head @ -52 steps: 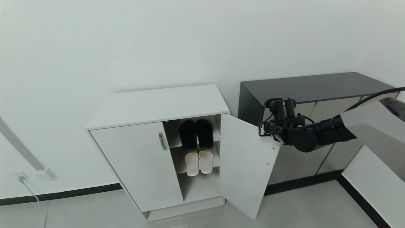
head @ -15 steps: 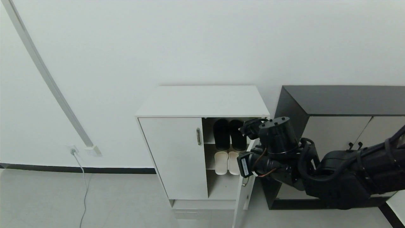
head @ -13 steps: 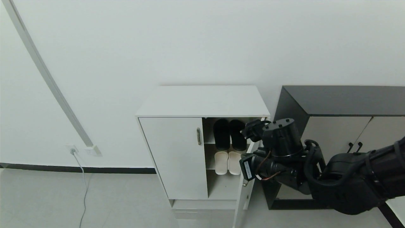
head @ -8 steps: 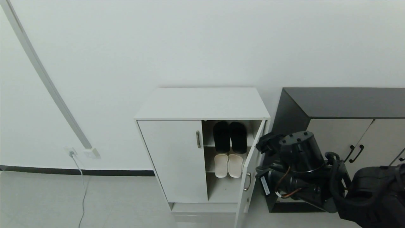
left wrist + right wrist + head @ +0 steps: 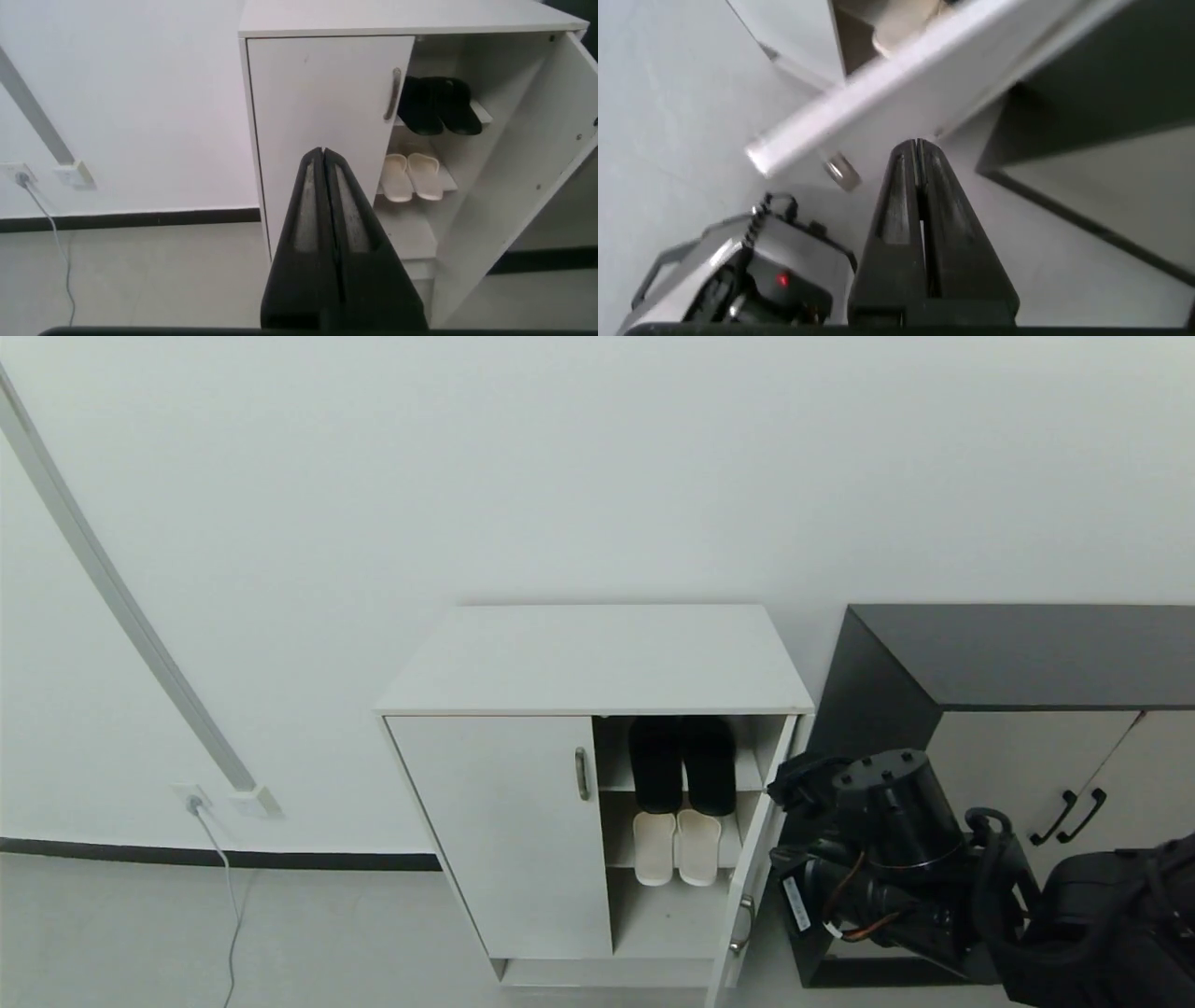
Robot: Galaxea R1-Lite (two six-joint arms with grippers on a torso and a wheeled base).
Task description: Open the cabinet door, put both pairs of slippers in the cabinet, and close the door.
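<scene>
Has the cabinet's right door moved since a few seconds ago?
Yes. Against the cabinet frame, the right door has swung toward shut: it stood flung wide, now it juts roughly straight out, not closed.
</scene>
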